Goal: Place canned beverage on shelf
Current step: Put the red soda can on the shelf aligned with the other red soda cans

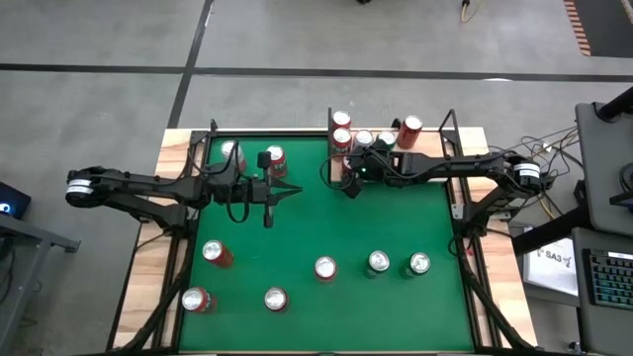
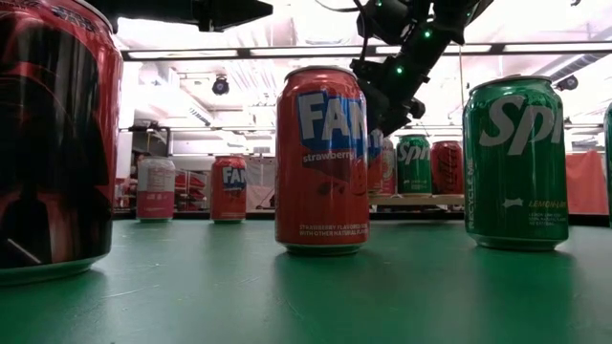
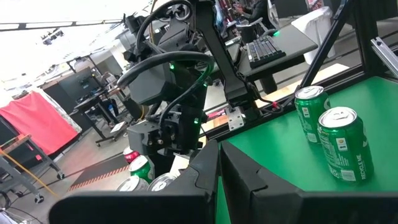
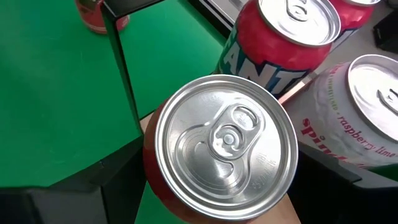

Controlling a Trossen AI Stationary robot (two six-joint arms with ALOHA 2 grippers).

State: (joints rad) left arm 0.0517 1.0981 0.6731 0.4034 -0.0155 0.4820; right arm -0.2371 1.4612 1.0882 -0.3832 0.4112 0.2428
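The shelf (image 1: 430,148), a pale wood board edged by black rods, stands at the table's far right and carries several cans (image 1: 363,138). My right gripper (image 1: 348,181) is at the shelf's near left corner, shut on a red can (image 4: 227,149) whose silver top faces the wrist camera. Pale wood (image 4: 148,124) shows beside the can. In the low view the gripper (image 2: 382,113) sits over this can (image 2: 380,167), behind a strawberry Fanta can. My left gripper (image 1: 285,193) is shut and empty above the table's far left part; its fingers (image 3: 202,180) lie together. My right gripper comes at the red can from above, its fingers (image 4: 109,180) pointing down on either side of the can's upper wall (image 4: 149,171). The can is upright. Its body hides the finger pads and its base; I cannot tell whether it rests on the shelf.
Two cans (image 1: 275,156) stand on the green table near my left gripper. Several more cans (image 1: 324,268) stand along the near half, two green ones (image 1: 418,264) at the right. A black corner post (image 4: 118,56) of the shelf rises beside the held can.
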